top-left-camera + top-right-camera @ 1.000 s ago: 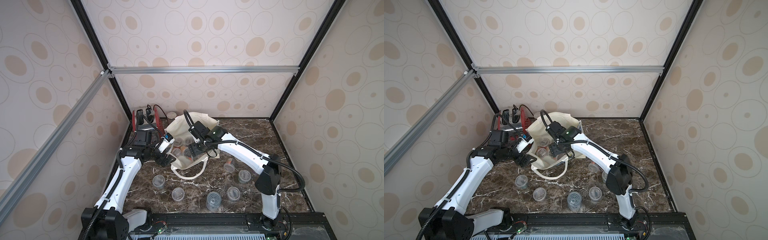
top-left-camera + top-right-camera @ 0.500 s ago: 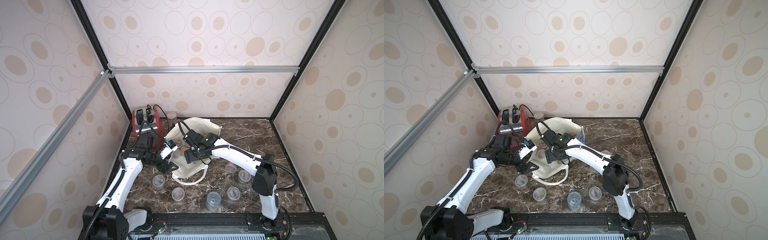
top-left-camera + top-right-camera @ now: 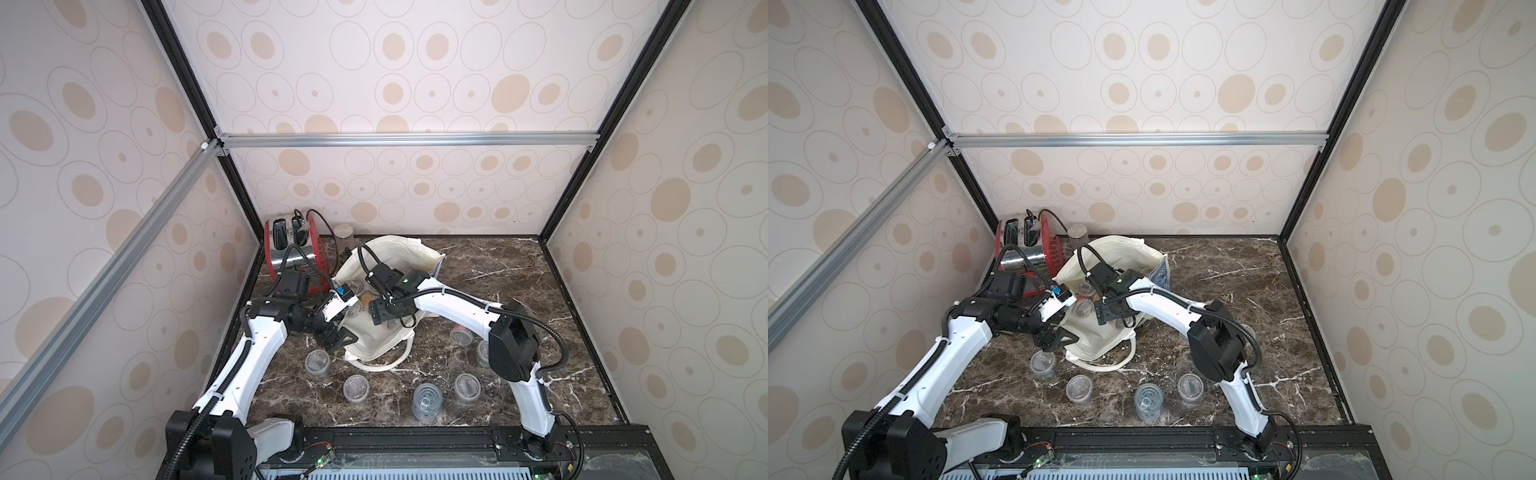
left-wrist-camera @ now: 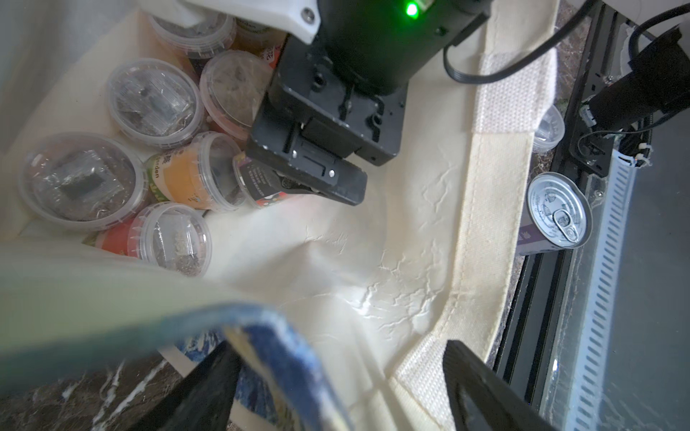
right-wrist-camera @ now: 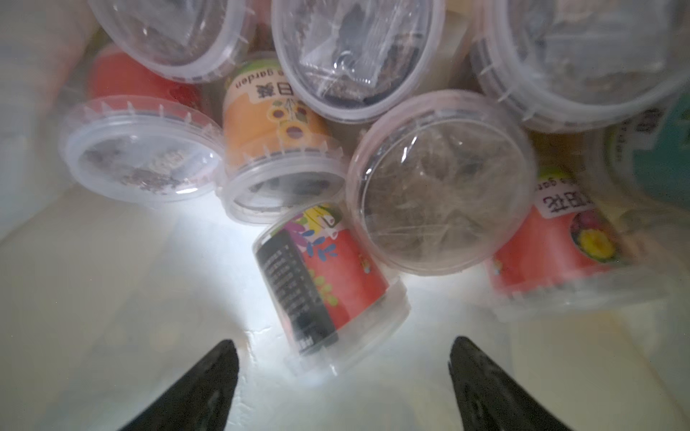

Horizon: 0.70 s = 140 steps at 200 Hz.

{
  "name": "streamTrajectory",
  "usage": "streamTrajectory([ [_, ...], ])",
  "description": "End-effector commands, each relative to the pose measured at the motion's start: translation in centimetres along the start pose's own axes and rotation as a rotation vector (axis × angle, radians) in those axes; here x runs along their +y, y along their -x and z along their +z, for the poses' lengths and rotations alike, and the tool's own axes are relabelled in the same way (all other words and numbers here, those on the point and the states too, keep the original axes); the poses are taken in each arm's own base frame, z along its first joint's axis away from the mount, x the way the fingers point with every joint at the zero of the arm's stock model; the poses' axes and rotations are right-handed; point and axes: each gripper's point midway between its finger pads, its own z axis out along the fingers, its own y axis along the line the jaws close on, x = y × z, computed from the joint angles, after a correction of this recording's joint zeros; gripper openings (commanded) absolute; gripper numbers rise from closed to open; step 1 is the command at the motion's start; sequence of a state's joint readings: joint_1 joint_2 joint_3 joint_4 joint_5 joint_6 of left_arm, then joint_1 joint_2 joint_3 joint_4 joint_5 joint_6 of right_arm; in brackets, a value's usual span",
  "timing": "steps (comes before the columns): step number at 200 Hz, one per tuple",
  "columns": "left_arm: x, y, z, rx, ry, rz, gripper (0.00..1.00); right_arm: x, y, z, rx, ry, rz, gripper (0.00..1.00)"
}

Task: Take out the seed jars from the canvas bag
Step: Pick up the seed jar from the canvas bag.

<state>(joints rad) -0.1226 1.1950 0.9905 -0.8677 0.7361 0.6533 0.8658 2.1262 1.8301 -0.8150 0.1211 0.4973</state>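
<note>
Dark marbled bench (image 3: 498,270), spotted beige walls (image 3: 395,83). The left end effector (image 3: 336,338) gapes astride the canvas bag (image 3: 395,253) rim; right end effector (image 5: 343,341) gapes over seed jars (image 5: 440,183) inside.

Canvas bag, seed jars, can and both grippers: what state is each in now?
Cream canvas bag with blue print, mouth open, slumped on the dark marble table, jars inside.
Clear plastic seed jars in the bag, lidded, piled, several on their sides.
Front-row seed jars on the table, lidded, upright.
Silver pull-tab can, sealed, upright.
Left gripper, open, bag rim between its fingers.
Right gripper, open inside the bag, holding nothing.
</note>
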Motion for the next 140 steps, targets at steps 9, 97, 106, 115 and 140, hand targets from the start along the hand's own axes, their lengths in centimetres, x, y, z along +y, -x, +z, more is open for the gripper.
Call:
streamTrajectory([
  [9,-1.0,-0.4,0.3,0.006,-0.041,0.034,0.86,1.4,-1.4,1.5,0.06,0.118,-0.159,0.91],
  [97,-1.3,0.2,0.0,-0.005,-0.057,0.045,0.86,4.2,-1.7,3.5,0.081,0.264,-0.323,0.88],
  [106,-1.3,0.1,0.0,-0.003,-0.059,0.05,0.86,4.5,-1.7,3.6,0.074,0.286,-0.336,0.88],
  [115,-1.2,0.2,0.0,0.0,-0.055,0.048,0.86,4.8,-1.6,3.6,0.057,0.303,-0.345,0.89],
  [140,-1.5,0.2,-0.1,-0.001,-0.067,0.049,0.86,5.5,-1.1,3.6,0.002,0.345,-0.399,0.91],
])
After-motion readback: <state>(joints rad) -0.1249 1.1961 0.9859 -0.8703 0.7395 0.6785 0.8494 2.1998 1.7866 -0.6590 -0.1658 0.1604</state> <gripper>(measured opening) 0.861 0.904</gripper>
